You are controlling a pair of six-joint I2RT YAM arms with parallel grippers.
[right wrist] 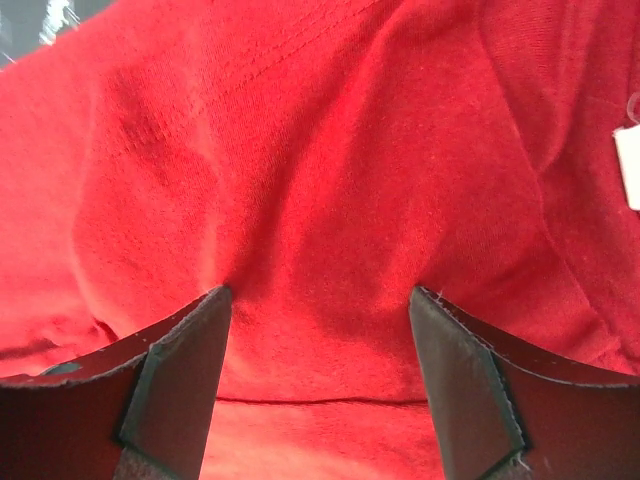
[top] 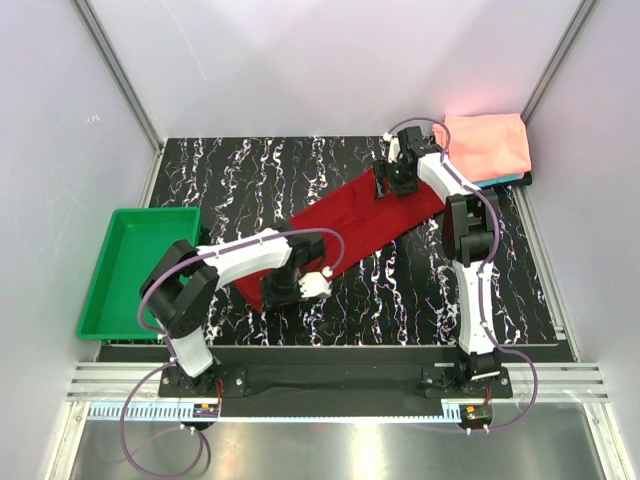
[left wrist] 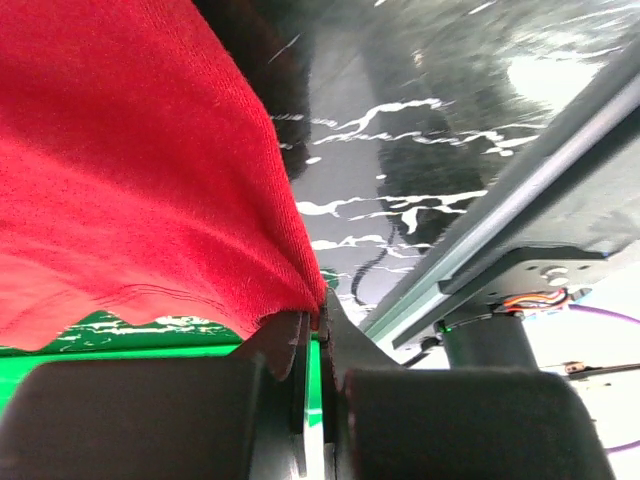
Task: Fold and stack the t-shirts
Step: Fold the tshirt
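T-shirt [top: 368, 216], dark red, lies diagonally, long axis near-left to far-right.

My black marbled surface [top: 250, 180]: dark red t-shirt [top: 350, 225] stretched diagonally across the middle — folded salmon-pink t-shirt [top: 490, 145] at the far right corner, green tray [top: 100, 290] at the left edge.

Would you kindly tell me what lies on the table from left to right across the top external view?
green tray → dark red t-shirt → salmon-pink t-shirt
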